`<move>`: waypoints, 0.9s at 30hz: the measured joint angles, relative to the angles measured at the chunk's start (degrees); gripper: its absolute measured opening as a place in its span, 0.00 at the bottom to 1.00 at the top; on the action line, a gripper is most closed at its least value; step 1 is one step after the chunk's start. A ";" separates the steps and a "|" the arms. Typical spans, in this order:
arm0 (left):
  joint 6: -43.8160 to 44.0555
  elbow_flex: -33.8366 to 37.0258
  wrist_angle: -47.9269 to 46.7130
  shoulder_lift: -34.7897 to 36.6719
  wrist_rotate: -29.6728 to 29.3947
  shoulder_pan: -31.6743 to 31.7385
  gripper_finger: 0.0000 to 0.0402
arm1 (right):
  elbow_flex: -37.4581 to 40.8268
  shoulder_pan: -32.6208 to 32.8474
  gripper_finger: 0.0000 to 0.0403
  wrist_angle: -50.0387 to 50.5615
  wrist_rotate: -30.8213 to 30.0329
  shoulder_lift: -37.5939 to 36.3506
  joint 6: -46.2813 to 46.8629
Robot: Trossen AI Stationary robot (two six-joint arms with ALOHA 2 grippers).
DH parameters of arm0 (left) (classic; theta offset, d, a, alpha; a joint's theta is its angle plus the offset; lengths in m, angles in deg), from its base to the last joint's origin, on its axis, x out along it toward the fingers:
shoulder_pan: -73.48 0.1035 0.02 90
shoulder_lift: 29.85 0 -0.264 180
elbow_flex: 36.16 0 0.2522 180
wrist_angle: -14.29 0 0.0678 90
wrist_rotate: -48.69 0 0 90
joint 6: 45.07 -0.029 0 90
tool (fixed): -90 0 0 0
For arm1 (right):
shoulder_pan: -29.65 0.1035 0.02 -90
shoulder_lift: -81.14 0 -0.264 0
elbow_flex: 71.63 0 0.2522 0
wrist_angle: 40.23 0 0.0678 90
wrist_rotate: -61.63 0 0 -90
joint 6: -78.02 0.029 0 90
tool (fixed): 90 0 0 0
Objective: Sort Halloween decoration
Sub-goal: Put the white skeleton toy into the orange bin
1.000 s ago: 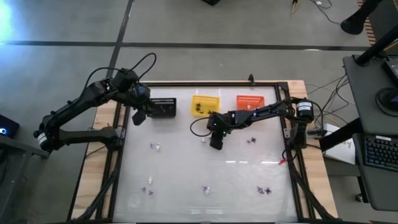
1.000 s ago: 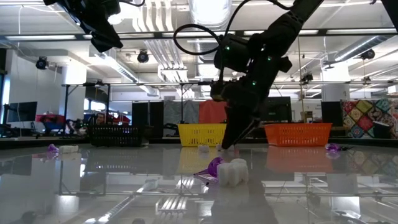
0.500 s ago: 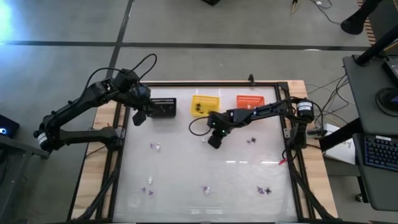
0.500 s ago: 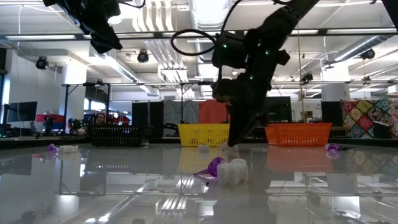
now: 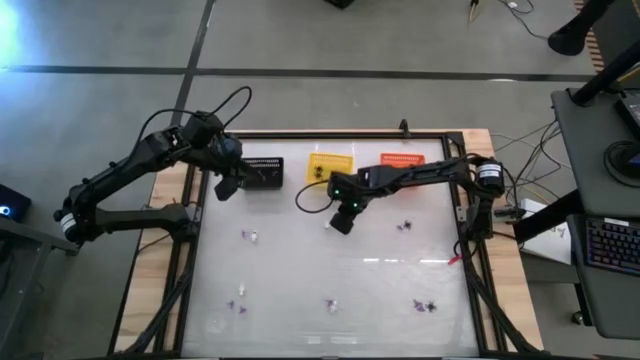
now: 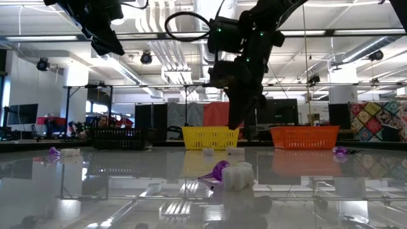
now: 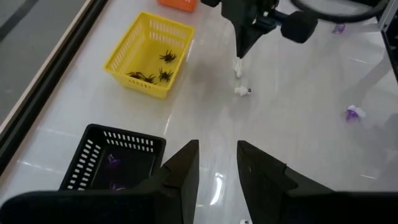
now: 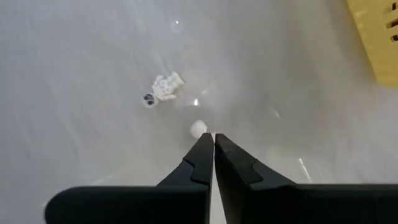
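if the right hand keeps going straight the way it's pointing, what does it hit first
Probably the small white trinket just beyond the tips of the shut right hand, then the white tabletop. A second white trinket lies off to the side of that line. Depth is hard to judge.

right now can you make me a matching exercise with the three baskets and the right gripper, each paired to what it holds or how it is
Things:
1. yellow basket
2. black basket
3. orange basket
4. right gripper

States:
a. purple trinkets inside
b. shut, holding a small white piece at its tip
c. black spiders inside
d. stands nearest the right arm's base

Pairs: 1-c, 2-a, 3-d, 4-b
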 joint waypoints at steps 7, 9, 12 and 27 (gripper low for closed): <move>-0.02 0.00 0.02 0.00 0.01 0.00 0.23 | 1.07 0.15 0.06 -0.06 2.51 1.43 -0.97; -0.02 0.02 0.04 0.00 0.00 0.00 0.23 | 1.01 0.24 0.09 -0.72 3.38 1.71 -1.78; -0.01 0.02 0.07 0.00 0.01 0.00 0.23 | 1.06 0.50 0.16 -2.60 4.33 2.75 -2.28; 1.28 0.12 0.10 -0.27 0.02 -0.02 0.23 | 0.90 0.61 0.35 -3.56 0.71 9.00 -8.77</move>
